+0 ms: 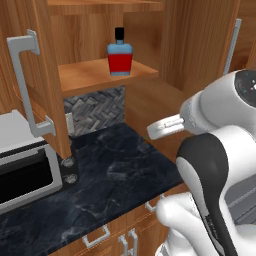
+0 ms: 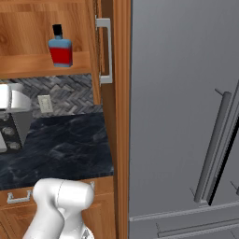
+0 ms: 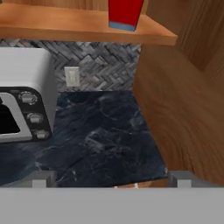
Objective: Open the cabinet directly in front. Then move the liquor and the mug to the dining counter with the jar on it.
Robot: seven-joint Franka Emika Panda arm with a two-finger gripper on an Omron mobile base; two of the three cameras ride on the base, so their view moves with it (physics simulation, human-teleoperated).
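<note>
the cabinet (image 1: 45, 75) is standing open, its doors swung out: in the left base view one door is showing edge-on at the left of the frame with its long grey bar handle (image 1: 27, 85) facing the camera, and in the right base view the other door's handle (image 2: 105, 49) is sitting near the top centre. the liquor (image 1: 120, 56) is standing upright on the cabinet's inner shelf (image 1: 100, 75), in the upper middle of the left base view and the upper left of the right base view (image 2: 60, 46). in the hand view only its red lower band (image 3: 125, 13) is showing, at the top centre, resting on the shelf edge.

below the shelf, a grey herringbone backsplash (image 1: 95, 110) with a small white wall outlet (image 3: 72, 76) is running behind a black marbled counter (image 1: 110, 175). a silver toaster oven (image 1: 25, 160) is sitting on that counter at the left of the left base view, and its knobs (image 3: 33, 118) are appearing at the left of the hand view. a large grey refrigerator (image 2: 186, 116) is filling the right half of the right base view.

the white arm (image 1: 220, 150) is rising from the lower right of the left base view. the gripper (image 3: 111, 179) is hanging over the near edge of the counter, well apart from the bottle; its two finger tips (image 3: 41, 179) are standing wide apart at the bottom of the hand view with nothing between them, so it is released.
</note>
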